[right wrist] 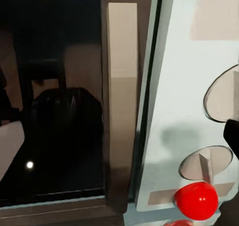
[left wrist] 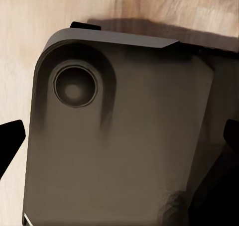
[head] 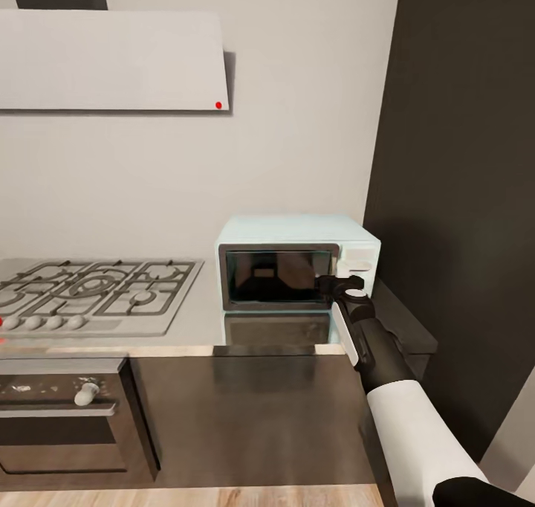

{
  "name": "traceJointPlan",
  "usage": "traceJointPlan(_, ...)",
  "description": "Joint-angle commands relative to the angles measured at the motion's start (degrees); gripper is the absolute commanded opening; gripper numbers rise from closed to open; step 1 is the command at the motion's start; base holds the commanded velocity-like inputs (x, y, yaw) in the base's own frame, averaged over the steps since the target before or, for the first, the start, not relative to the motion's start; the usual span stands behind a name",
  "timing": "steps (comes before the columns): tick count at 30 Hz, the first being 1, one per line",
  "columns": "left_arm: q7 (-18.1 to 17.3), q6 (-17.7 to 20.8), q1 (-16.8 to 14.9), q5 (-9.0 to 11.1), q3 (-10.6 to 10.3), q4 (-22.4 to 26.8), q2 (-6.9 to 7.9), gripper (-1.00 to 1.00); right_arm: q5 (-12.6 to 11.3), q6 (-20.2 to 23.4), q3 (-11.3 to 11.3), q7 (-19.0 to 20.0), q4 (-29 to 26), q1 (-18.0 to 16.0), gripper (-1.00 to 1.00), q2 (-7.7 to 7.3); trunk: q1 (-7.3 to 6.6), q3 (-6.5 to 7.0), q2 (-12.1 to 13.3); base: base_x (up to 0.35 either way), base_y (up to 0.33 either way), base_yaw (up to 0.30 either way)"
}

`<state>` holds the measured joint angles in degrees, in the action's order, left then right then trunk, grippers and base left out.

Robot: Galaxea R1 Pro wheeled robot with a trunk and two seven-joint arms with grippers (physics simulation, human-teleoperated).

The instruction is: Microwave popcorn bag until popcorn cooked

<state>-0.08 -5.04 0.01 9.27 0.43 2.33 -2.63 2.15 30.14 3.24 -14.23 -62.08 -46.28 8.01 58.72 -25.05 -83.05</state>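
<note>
**A:** Where does the right gripper [head: 332, 285] stand?

**B:** At the right edge of the microwave [head: 297, 262], by the door's handle side, arm stretched forward over the countertop [head: 200, 328]. How wide its fingers are parted, I cannot tell; the black fingers blur against the dark glass, and nothing can be made out in their hold.

**A:** And up close?

**B:** The right wrist view faces the pale door handle [right wrist: 122, 76], a vertical bar beside the dark glass door [right wrist: 55, 101], with the white knob panel [right wrist: 189, 101] and a red button [right wrist: 196, 200] alongside. The door looks closed, or at most barely ajar.

**A:** So the step in hand?

**B:** Most likely opening the door. Done well, that means getting a finger behind the handle bar, then pulling in an arc around the hinge on the far side, not straight back, so the light box does not slide along the worktop.

**A:** The popcorn bag?

**B:** Not to be found on the counter stretch between the gas hob [head: 89, 291] and the microwave. The left wrist view looks at a dark part of the robot's body [left wrist: 119, 136] over the wood floor [left wrist: 30, 27]; that gripper's state cannot be told.
</note>
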Motion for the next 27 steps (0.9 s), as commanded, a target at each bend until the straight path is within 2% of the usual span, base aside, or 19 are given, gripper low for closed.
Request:
traceJointPlan(1, 0.0, -0.1, 0.0, 0.4, 0.0, 0.0, -0.01, 1.0, 0.2, 0.4, 0.1, -0.2, -0.1, 0.0, 1.0, -0.01, 0.01, -0.06, 0.0, 0.1, 0.0, 0.0)
traceJointPlan(17, 0.0, -0.1, 0.0, 0.4, 0.0, 0.0, -0.1, 1.0, 0.2, 0.4, 0.1, -0.2, -0.1, 0.0, 1.0, -0.01, 0.01, -0.06, 0.0, 0.064, 0.0, 0.0)
traceJointPlan(18, 0.0, -0.1, 0.0, 0.4, 0.0, 0.0, -0.1, 1.0, 0.2, 0.4, 0.1, -0.2, -0.1, 0.0, -1.0, -0.01, 0.01, -0.06, 0.0, 0.001, 0.0, 0.0)
traceJointPlan(27, 0.0, -0.1, 0.0, 0.4, 0.0, 0.0, -0.1, 1.0, 0.2, 0.5, 0.1, -0.2, -0.1, 0.0, -1.0, -0.01, 0.01, -0.06, 0.0, 0.0, 0.0, 0.0)
